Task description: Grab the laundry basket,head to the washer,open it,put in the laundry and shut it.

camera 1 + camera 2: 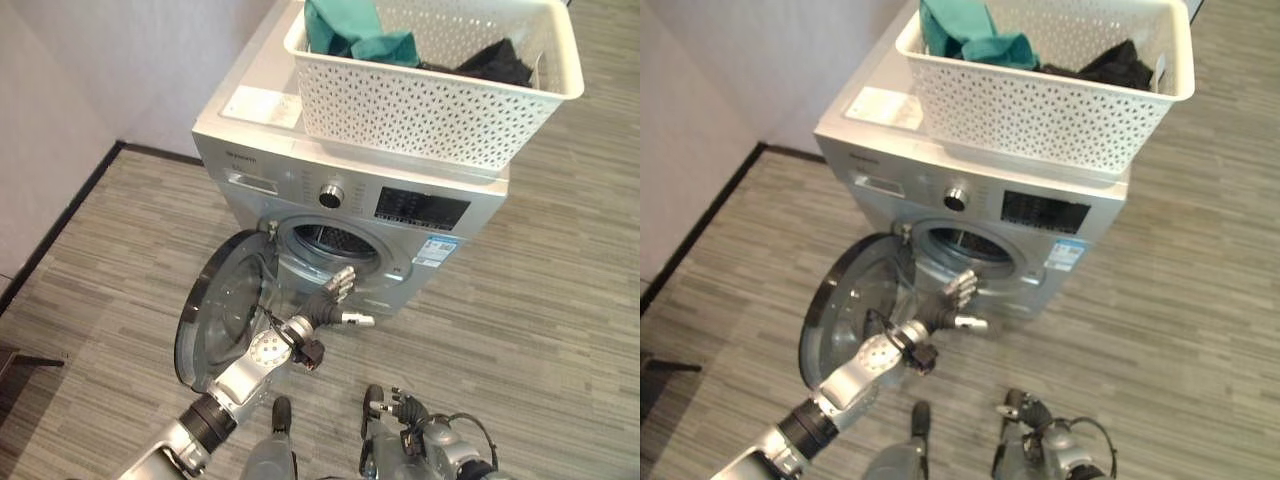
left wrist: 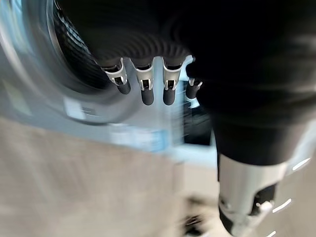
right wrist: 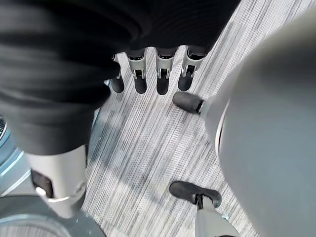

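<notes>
Currently you have: white basket (image 1: 430,105) atop washer (image 1: 300,170), holding green cloth (image 1: 355,30) and black garment (image 1: 495,62); door (image 1: 225,305) open; left hand (image 1: 335,297) and right hand (image 3: 153,74) fingers relaxed, empty.

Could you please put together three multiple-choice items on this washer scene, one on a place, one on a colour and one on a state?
1. Where is the laundry basket?
A. on the floor
B. on top of the washer
C. in the left hand

2. What colour is the cloth at the basket's left end?
A. teal green
B. red
C. yellow

3. How is the washer door?
A. shut
B. taken off
C. swung open

Answers:
1 B: the white basket rests on the washer's lid.
2 A: a teal green garment lies beside dark clothes.
3 C: the round door hangs open to the left, the drum opening exposed, the left hand's relaxed fingers before it.
</notes>
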Tool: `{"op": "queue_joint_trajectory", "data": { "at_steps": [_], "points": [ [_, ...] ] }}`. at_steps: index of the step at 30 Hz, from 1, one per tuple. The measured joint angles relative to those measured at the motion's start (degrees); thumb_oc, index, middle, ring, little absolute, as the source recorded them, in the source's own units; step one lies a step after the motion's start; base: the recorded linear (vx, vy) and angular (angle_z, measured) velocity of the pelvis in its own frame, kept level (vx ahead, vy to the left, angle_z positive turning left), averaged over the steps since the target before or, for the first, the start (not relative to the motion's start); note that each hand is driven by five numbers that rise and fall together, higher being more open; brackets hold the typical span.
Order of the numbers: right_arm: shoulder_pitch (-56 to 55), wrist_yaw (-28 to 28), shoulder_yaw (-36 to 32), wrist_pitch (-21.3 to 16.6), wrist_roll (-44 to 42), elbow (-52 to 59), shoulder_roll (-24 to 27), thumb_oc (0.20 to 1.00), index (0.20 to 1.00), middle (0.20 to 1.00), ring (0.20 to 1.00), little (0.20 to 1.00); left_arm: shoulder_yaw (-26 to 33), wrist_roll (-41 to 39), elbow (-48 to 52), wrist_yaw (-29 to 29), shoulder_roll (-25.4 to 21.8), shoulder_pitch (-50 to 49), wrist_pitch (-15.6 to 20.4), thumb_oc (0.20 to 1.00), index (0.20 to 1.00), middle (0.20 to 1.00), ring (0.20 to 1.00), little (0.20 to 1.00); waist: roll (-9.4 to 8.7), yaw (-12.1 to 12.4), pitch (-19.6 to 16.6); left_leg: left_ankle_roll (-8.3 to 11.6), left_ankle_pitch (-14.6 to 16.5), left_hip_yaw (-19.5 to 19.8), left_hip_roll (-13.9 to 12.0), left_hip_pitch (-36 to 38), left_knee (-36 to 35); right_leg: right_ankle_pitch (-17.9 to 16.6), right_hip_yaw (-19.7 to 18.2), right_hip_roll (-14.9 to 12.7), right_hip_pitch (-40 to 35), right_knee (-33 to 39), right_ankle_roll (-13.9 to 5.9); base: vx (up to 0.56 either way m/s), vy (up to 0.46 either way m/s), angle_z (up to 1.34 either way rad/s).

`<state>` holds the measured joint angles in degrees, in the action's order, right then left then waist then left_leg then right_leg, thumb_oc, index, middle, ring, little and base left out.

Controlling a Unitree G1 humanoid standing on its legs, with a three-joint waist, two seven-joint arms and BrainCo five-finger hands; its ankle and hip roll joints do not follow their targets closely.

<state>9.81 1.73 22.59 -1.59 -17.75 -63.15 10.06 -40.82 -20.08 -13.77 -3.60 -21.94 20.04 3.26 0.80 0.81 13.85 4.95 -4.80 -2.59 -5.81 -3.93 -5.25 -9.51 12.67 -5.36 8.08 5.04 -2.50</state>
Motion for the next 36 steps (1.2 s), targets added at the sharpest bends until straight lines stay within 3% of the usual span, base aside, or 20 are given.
{"op": "queue_joint_trajectory", "data": {
  "at_steps": [6, 9, 14, 20, 28, 32, 36],
  "points": [
    [0.70, 1.07, 0.09, -0.34, -0.04, -0.73, 0.13, 1.000, 1.000, 1.000, 1.000, 1.000, -0.50, 20.54, -16.06, 2.47, 0.78, 1.13, 0.91, 1.000, 1.000, 1.000, 1.000, 1.000, -0.84, -0.18, 0.80, -0.04, 0.09, -1.25, -0.01, -0.15, -0.04, -0.03, -1.21, 0.04, 0.83, 0.10, -0.05, -0.02, 0.016, -0.10],
    [1.66, 2.07, 0.27, -1.19, -0.19, -0.91, 0.12, 1.000, 1.000, 1.000, 1.000, 1.000, 0.17, 27.15, -29.83, 6.59, 2.53, 3.51, -0.12, 1.000, 1.000, 1.000, 1.000, 1.000, -1.36, -0.34, 2.53, -0.04, 0.14, -1.36, -0.14, -0.27, -0.05, -0.02, -1.32, 0.17, 1.04, 0.33, -0.04, -0.04, 0.009, -0.01],
    [2.22, 2.97, 0.41, -1.20, -1.20, -0.84, 0.80, 1.000, 1.000, 1.000, 1.000, 1.000, 2.54, 32.17, -34.52, 10.70, 0.22, 5.34, -1.01, 1.000, 1.000, 1.000, 1.000, 1.000, -1.12, -0.55, 3.93, 0.08, 0.11, -1.34, -0.22, -1.32, -0.05, -0.18, -1.28, 0.25, 2.00, 0.04, 0.02, 0.00, 0.000, 0.00],
    [2.10, 3.10, 0.39, -1.67, -1.18, -0.12, 1.67, 1.000, 1.000, 1.000, 1.000, 1.000, 9.24, 35.90, -40.86, 14.13, -1.21, 7.01, -2.38, 1.000, 1.000, 1.000, 1.000, 1.000, -1.04, -1.38, 4.11, 0.25, 0.28, -1.68, -0.37, -1.03, -0.07, -0.16, -1.43, 0.45, 1.85, 0.04, 0.02, 0.01, -0.027, -0.01],
    [0.65, 3.05, 0.39, -2.04, -0.45, 0.17, 2.59, 1.000, 1.000, 1.000, 1.000, 1.000, 11.74, 42.45, -48.71, 16.54, -0.16, 7.00, -4.56, 1.000, 1.000, 1.000, 1.000, 1.000, -1.58, -1.69, 4.28, 0.44, 1.45, -2.96, -1.54, 2.01, -0.16, 0.71, -2.60, 1.61, -0.44, 0.48, 0.36, 0.04, -0.067, -0.09],
    [-1.53, 2.98, 0.21, -2.00, -0.50, 1.31, 2.77, 1.000, 1.000, 1.000, 1.000, 1.000, 17.75, 42.25, -51.55, 17.80, -0.04, 4.27, -5.51, 1.000, 1.000, 1.000, 1.000, 1.000, -2.63, -1.77, 3.88, 0.78, 1.69, -3.02, -3.21, 2.79, -0.08, 1.15, -2.57, 3.33, -1.19, 0.47, 1.08, 0.07, -0.142, -0.05],
    [-5.35, 2.73, 0.09, -1.97, -0.66, 4.14, 2.89, 1.000, 1.000, 1.000, 1.000, 1.000, 22.18, 36.05, -50.71, 18.52, -0.46, -2.26, -6.69, 1.000, 1.000, 1.000, 1.000, 1.000, -4.93, -1.35, 1.93, 1.50, 2.04, -3.16, -5.65, 4.08, -0.01, 2.12, -2.51, 5.79, -2.38, 0.44, 2.57, 0.06, -0.198, -0.05]
  ]
}}
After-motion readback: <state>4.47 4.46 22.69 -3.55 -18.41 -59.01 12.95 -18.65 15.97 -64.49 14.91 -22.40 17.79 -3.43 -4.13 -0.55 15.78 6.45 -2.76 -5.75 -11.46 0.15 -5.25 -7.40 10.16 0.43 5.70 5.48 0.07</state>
